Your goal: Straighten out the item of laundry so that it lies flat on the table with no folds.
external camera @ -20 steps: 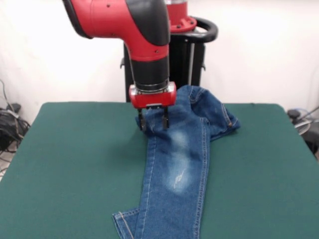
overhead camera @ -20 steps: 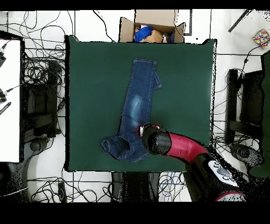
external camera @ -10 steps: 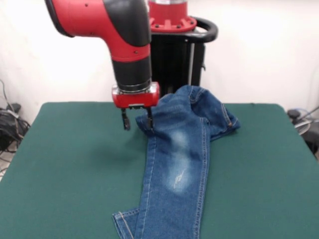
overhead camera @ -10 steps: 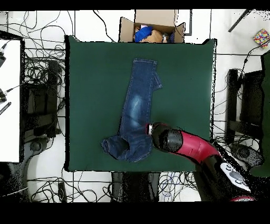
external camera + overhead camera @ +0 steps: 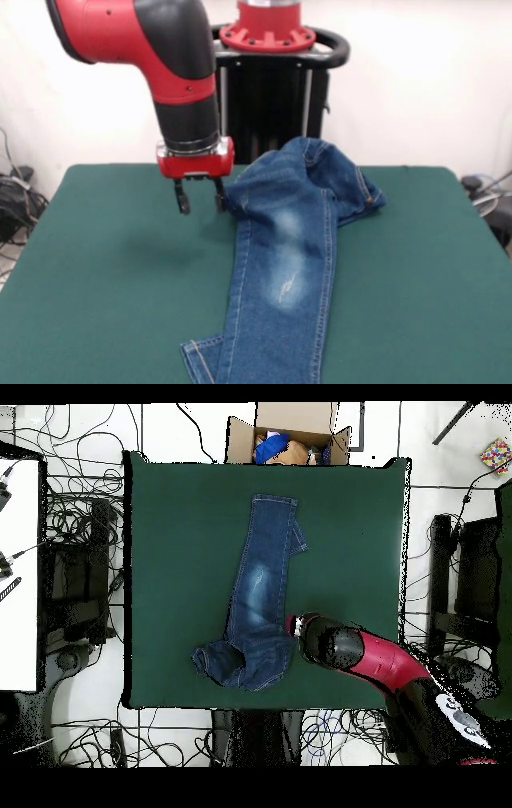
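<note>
Green table [image 5: 96, 264] carries jeans [image 5: 284, 264] with legs stacked and waist end bunched; gripper [image 5: 198, 200], fingers apart and empty, hangs beside the bunch, likely positioning to regrasp.

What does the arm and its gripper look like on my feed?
The arm is glossy red with a black elbow band and a black cylindrical wrist. Below that sits a red, box-shaped collar. The gripper is small, with two short dark fingers. No loose cables or markings show on it.
</note>
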